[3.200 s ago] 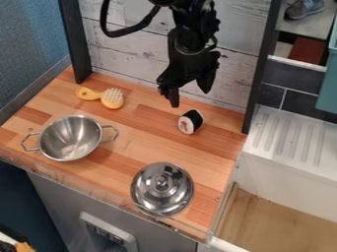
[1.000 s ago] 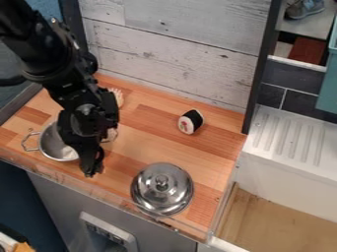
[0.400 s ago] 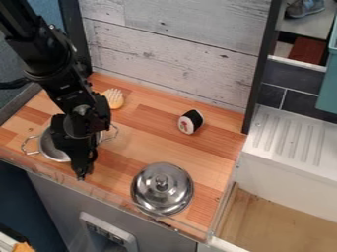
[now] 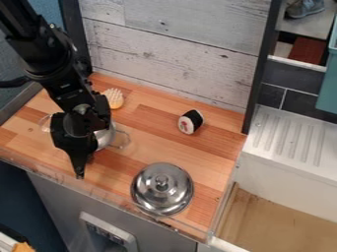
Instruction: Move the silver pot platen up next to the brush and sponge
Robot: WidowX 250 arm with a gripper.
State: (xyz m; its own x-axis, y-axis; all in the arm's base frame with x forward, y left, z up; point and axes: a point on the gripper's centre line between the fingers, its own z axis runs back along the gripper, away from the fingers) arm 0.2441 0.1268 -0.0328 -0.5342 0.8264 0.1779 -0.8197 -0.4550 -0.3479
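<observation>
On the counter point(image 4: 148, 142), the pot's left handle point(image 4: 45, 123) is seen past the claw point(image 4: 80, 172); how wide the claw is opened, and whether anything is gripped, cannot be told. Behind it the silver pot point(image 4: 104, 139) is partly hidden, near the brush point(image 4: 114, 100). Thin, stiff metal is suggested: light and slippery on its curved wall, so best taken by the rim or right handle point(image 4: 123, 140). Farther right lie the lid point(image 4: 162, 189) and sushi roll point(image 4: 190, 122).
</observation>
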